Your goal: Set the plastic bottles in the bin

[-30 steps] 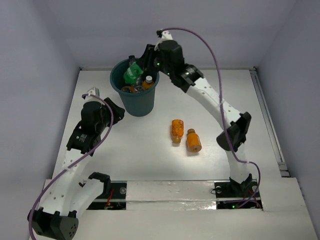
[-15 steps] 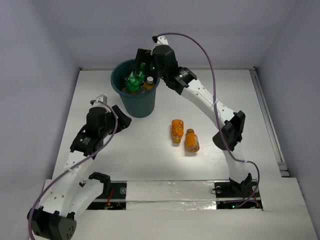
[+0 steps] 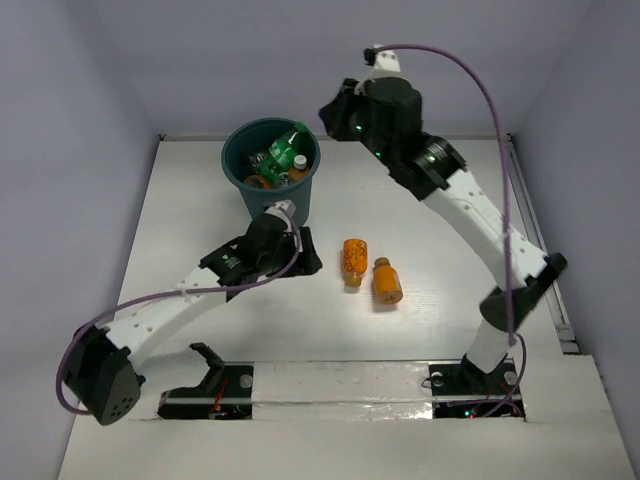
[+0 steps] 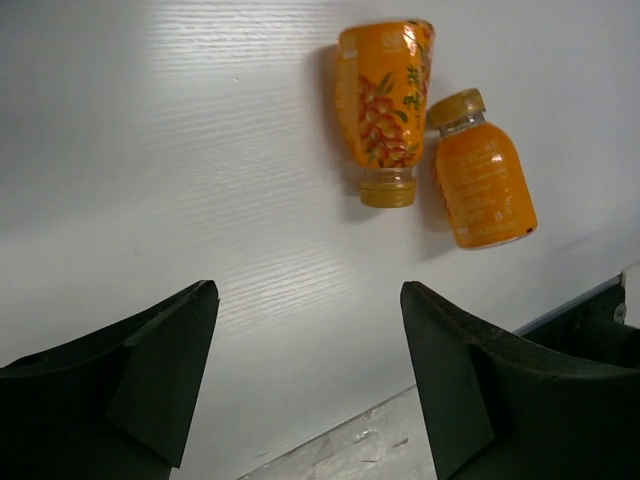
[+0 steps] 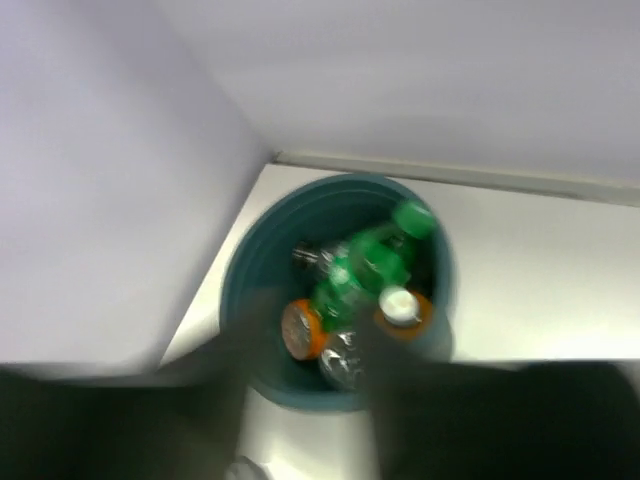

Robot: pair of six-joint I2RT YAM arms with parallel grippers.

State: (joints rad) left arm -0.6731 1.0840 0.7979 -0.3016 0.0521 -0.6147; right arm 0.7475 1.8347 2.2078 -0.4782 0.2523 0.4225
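The dark teal bin (image 3: 268,207) stands at the back left and holds the green bottle (image 3: 284,151), orange bottles and clear ones. Two orange bottles lie side by side mid-table, one (image 3: 354,260) left of the other (image 3: 386,281). My left gripper (image 3: 306,256) is open and empty, low over the table just left of them; its wrist view shows both bottles (image 4: 383,100) (image 4: 482,180) ahead of the open gripper (image 4: 308,292). My right gripper (image 3: 336,110) hangs above and right of the bin, fingers apart and empty. Its blurred wrist view looks down into the bin (image 5: 258,262) at the green bottle (image 5: 372,262).
The table's metal front strip (image 3: 340,380) runs along the near edge, also seen in the left wrist view (image 4: 360,445). Walls close the back and both sides. A rail (image 3: 540,240) runs along the table's right edge.
My right gripper let the green bottle go into the bin and rose back to the right. My left arm swung right, from beside the bin to next to the two orange bottles.
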